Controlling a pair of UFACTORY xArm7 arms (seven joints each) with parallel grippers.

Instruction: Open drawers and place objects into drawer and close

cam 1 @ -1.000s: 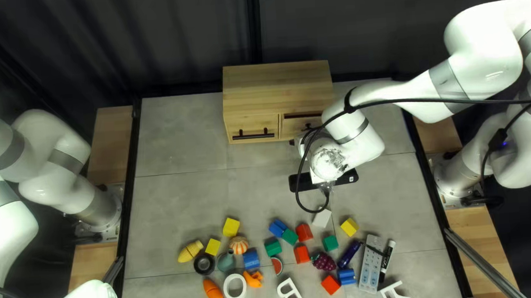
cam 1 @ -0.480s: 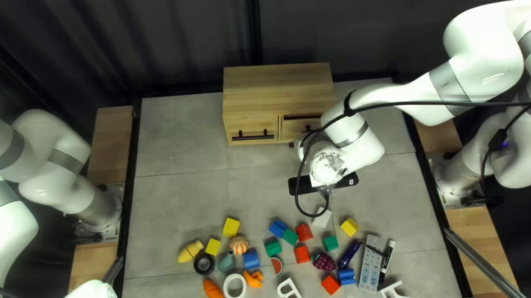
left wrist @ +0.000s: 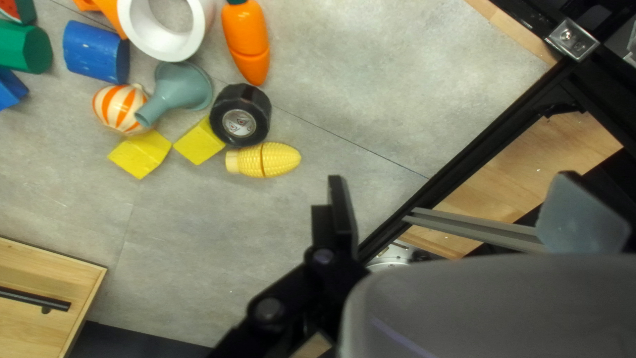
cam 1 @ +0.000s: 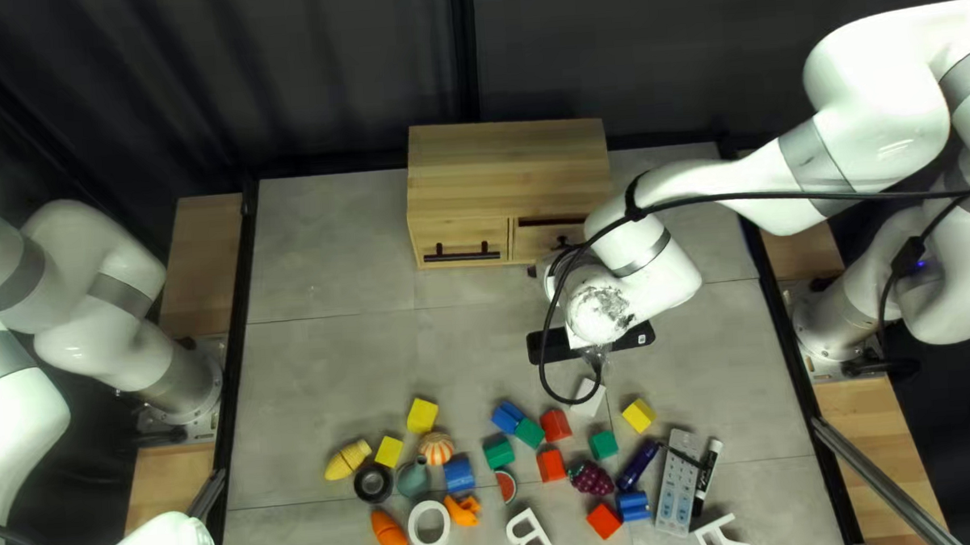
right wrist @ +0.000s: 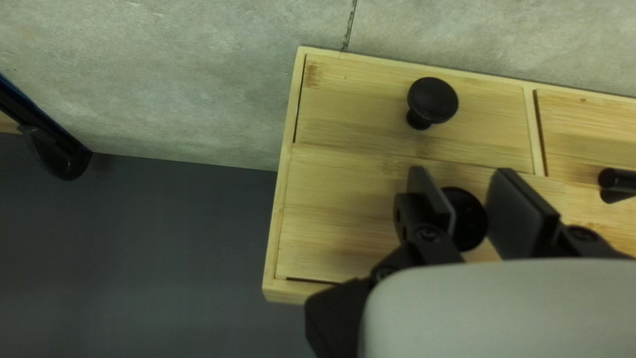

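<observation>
Beyond bright faceted blocks (cam 1: 551, 467) on the grey tiled desk (cam 1: 325, 255), straddling the round black knob (right wrist: 472, 222) on a pale wooden cabinet (cam 1: 506, 166) with an unclenched right gripper (right wrist: 462, 182), spreading an empty left gripper (left wrist: 457, 202), possibly risking a slip by closing off-centre.

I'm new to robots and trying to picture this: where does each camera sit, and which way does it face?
Top left view: above the table's near edge, slanting down toward the wooden cabinet; my left arm and right arm show.
Left wrist view: on my left wrist, looking along my open left gripper at toys.
Right wrist view: on my right wrist, looking along my right gripper at the cabinet's black knobs.
Shared: top left and left wrist both show the carrot.
</observation>
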